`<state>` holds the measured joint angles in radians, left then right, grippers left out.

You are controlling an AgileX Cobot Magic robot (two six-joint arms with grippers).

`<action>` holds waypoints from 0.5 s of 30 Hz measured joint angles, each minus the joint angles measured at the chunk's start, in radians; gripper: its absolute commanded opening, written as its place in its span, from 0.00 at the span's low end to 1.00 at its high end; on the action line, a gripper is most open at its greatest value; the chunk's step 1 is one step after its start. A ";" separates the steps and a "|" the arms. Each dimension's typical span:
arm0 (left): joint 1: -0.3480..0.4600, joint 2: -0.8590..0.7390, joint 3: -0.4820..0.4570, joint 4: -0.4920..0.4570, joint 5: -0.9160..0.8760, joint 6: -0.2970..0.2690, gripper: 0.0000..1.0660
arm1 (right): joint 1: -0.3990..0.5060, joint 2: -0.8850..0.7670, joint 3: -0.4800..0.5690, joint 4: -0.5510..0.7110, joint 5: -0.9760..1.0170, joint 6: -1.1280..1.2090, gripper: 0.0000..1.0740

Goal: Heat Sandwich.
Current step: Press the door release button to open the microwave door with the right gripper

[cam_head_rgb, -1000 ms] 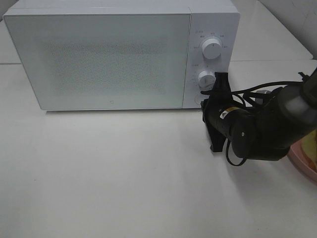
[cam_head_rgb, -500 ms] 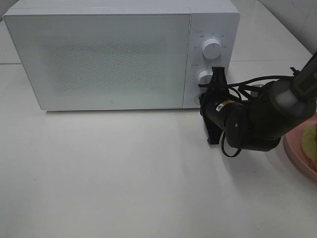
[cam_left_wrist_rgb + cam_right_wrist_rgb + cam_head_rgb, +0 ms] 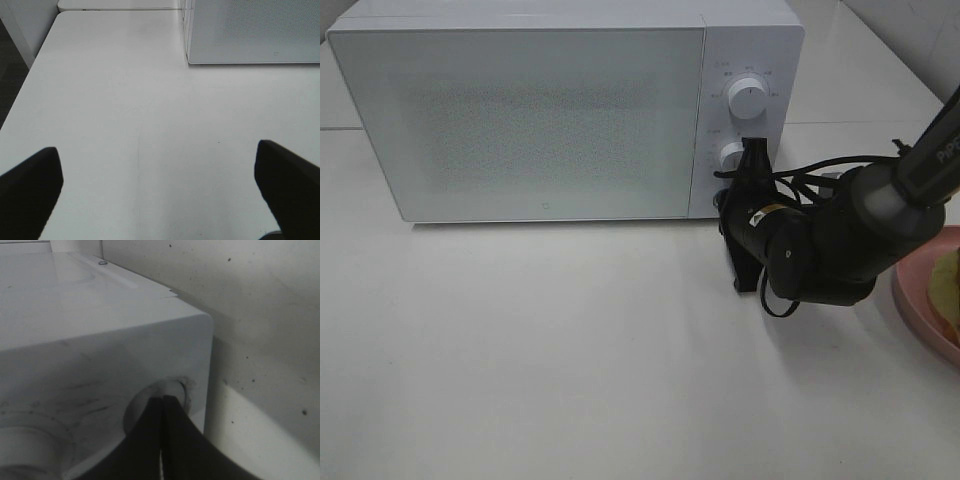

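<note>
White matte table [image 3: 570, 350] under everything. At left, our left jaws stand wide and empty. The boxy microwave [image 3: 540, 120] has a speckled frosted door, shut. Our right jaws, closed on nothing, meet its round recessed button [image 3: 175, 390]; we should push squarely, without slipping off. Far right, the sandwich [image 3: 952, 280] lies on a pink plate [image 3: 918, 312].

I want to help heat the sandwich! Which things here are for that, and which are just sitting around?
For the job: microwave, its round button, right gripper (shut, at the button), pink plate, sandwich.
Just sitting around: left gripper (open, holding nothing), white table.
</note>
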<state>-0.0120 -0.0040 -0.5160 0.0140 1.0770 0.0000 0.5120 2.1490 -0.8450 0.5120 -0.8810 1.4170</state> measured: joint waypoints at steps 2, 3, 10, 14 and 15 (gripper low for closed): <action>0.000 0.000 0.000 0.000 0.000 0.000 0.94 | 0.002 0.015 -0.005 -0.001 -0.026 -0.002 0.00; 0.000 0.000 0.000 0.000 0.000 0.000 0.94 | 0.002 0.015 -0.005 -0.001 -0.026 -0.002 0.00; 0.000 0.000 0.000 0.000 0.000 0.000 0.94 | 0.006 0.029 -0.024 0.032 -0.062 -0.070 0.00; 0.000 0.000 0.000 0.000 0.000 0.000 0.94 | 0.006 0.031 -0.035 0.044 -0.054 -0.081 0.00; 0.000 0.000 0.000 0.000 0.000 0.000 0.94 | 0.006 0.031 -0.039 0.050 -0.054 -0.086 0.00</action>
<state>-0.0120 -0.0040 -0.5160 0.0140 1.0770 0.0000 0.5180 2.1800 -0.8840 0.5620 -0.9350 1.3310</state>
